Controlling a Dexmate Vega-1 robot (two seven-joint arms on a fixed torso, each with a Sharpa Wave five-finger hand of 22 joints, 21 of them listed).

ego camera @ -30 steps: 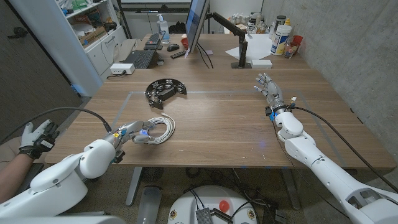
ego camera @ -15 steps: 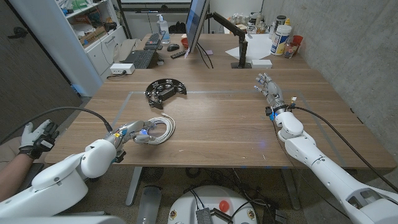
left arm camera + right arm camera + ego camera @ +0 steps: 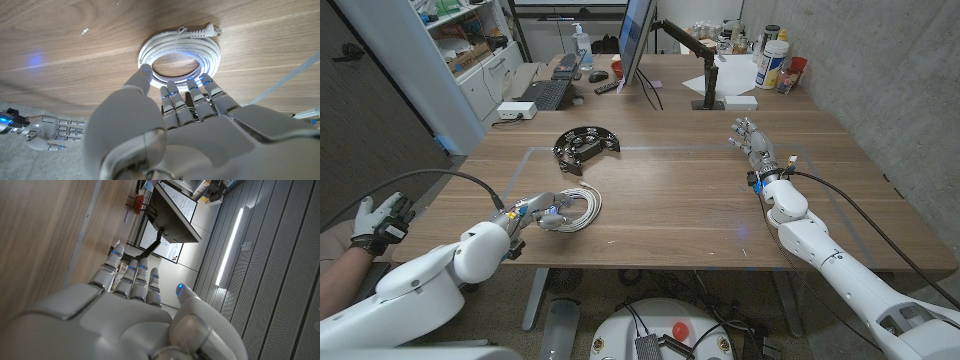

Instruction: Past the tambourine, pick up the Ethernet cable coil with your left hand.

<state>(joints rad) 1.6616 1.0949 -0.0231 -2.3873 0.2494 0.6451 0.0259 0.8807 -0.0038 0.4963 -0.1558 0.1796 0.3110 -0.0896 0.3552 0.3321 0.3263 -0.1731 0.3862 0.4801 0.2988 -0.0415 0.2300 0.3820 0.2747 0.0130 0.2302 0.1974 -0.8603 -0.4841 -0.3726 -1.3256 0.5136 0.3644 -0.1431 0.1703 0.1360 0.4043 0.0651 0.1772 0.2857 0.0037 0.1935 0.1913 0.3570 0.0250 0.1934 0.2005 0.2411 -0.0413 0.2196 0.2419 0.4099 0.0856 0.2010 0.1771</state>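
Left hand (image 3: 542, 213) at cable coil (image 3: 579, 208)

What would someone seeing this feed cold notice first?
Probably the white Ethernet cable coil near the table's front left, with the left robot hand right at its near rim, fingers reaching onto the loops; a firm grip is not evident. Next, the black tambourine farther back on the table, and the right robot hand at the right side, fingers apart and holding nothing.
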